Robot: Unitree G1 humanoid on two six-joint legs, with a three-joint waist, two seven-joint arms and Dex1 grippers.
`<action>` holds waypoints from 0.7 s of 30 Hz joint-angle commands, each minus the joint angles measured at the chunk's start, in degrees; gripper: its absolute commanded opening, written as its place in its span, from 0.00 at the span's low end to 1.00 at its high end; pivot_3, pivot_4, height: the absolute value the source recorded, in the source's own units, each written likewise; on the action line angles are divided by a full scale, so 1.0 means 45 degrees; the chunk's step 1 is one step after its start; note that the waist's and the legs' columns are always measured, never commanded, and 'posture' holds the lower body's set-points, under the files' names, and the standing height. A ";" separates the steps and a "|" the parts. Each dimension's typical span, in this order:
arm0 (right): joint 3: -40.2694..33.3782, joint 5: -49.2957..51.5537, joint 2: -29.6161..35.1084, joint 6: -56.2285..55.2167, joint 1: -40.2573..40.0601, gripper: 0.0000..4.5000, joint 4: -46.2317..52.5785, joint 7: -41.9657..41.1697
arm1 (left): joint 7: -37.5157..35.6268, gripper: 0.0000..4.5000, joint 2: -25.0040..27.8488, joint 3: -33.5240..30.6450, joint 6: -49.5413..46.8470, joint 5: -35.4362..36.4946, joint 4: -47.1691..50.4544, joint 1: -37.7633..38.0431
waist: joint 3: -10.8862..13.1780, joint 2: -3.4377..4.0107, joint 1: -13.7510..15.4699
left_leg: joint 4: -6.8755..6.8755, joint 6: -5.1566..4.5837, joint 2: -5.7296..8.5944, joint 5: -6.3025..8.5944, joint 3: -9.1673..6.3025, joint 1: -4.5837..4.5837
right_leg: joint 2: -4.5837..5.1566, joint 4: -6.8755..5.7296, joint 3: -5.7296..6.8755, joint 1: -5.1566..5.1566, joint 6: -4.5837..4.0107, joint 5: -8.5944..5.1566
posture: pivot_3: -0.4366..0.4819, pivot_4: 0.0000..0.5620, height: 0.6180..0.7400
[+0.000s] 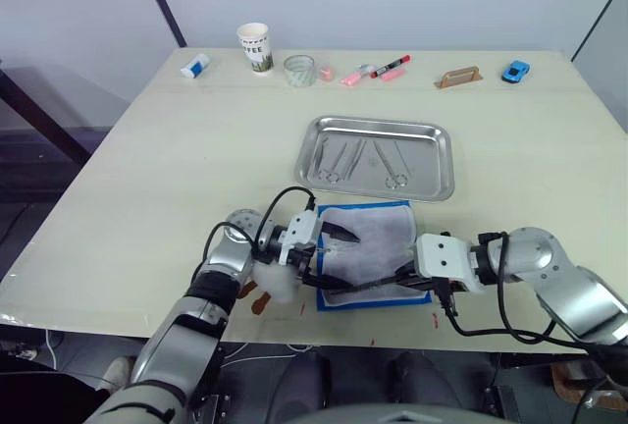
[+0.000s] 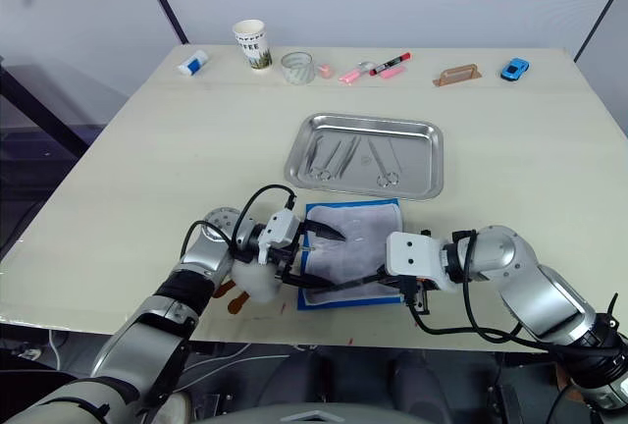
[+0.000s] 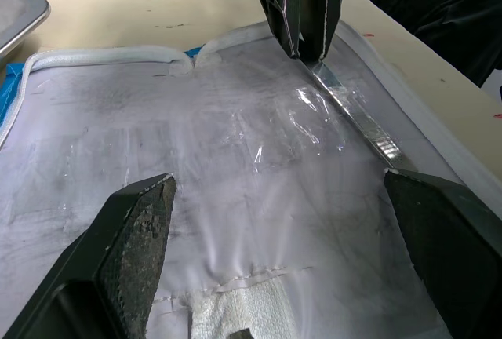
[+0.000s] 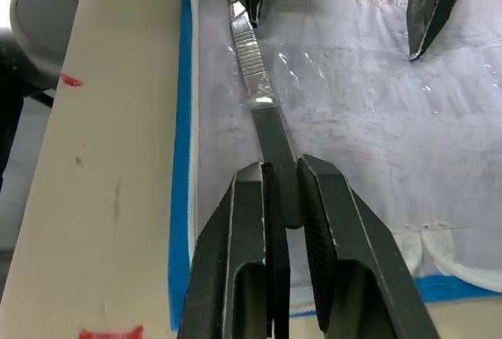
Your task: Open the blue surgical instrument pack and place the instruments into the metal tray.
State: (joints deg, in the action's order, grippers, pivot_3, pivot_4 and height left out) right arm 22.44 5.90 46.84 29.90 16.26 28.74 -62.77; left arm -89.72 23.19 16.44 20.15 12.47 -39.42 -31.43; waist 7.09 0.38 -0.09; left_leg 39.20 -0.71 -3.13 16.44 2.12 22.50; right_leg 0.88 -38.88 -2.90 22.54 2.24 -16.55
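The blue surgical instrument pack (image 1: pixel 378 233) lies unfolded near the table's front edge, whitish lining up, with a blue border showing. Just behind it stands the metal tray (image 1: pixel 444 164), holding several ring-handled instruments (image 1: pixel 339 159). One slim flat metal instrument (image 4: pixel 251 64) lies along the pack's near edge, partly under clear film. My right gripper (image 4: pixel 282 198) is shut on its end, coming in from the pack's right side. My left gripper (image 3: pixel 290 237) is open over the pack's left part, its fingers (image 3: pixel 137 237) spread wide with nothing between them.
Along the table's far edge stand a paper cup (image 1: pixel 253 46), a glass jar (image 1: pixel 299 70), a red-and-black marker (image 1: pixel 392 64), pink items (image 1: pixel 351 77), a tan handle (image 1: pixel 459 77), a blue toy car (image 1: pixel 515 72) and a small white-blue item (image 1: pixel 194 67). The front edge runs just below the pack.
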 commanded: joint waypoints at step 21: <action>-0.2245 0.0884 0.1534 -0.0752 -0.0746 0.01 0.0448 -0.0297 | 0.0029 1.00 0.0032 0.0749 -0.0421 -0.1254 -0.1424 0.0847 | 0.0014 -0.0023 0.0003 | -0.0001 0.0000 -0.0001 0.0000 0.0002 -0.0001 | 0.0000 0.0001 -0.0002 0.0001 -0.0001 0.0000 | 0.48 0.27 0.82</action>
State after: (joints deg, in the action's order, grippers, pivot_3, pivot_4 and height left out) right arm 15.50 9.06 52.91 28.02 12.67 28.81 -64.02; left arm -89.69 23.12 16.40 20.14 12.33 -39.43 -31.32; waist 7.16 0.28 -0.08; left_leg 39.20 -0.71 -3.13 16.44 2.13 22.50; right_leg 0.88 -38.87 -2.90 22.54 2.24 -16.55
